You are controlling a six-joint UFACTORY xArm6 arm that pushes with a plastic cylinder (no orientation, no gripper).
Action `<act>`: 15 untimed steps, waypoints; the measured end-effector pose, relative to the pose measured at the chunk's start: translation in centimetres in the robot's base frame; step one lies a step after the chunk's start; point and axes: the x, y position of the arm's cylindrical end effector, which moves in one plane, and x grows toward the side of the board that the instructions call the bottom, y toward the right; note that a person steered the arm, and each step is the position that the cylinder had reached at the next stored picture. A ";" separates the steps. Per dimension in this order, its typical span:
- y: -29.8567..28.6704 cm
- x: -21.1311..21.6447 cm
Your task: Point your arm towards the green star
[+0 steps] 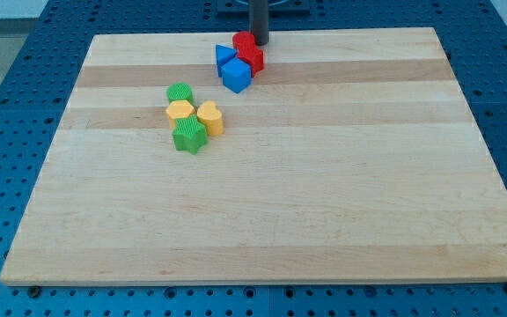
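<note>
Dark rod's tip, my tip [260, 43], gripperless, touches the red blocks [248, 51] beside blue blocks [234, 70], well above-right of the green star [189, 136].

No readable text anywhere (no labels or numbers).

board [324, 194]: pale wood, light and darker grain bands | table [16, 70]: blue, dotted with a grid of dark holes | rod [260, 18]: dark grey | star [189, 136]: green | cylinder [180, 92]: green | hexagon [180, 110]: yellow | heart [210, 116]: yellow | cube [236, 75]: blue | triangle [224, 55]: blue | two blocks [252, 58]: red
</note>
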 end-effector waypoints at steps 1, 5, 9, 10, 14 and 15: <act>0.0 0.0; -10.5 2.6; -12.3 12.3; -14.2 10.9; -20.0 21.5; -17.9 24.4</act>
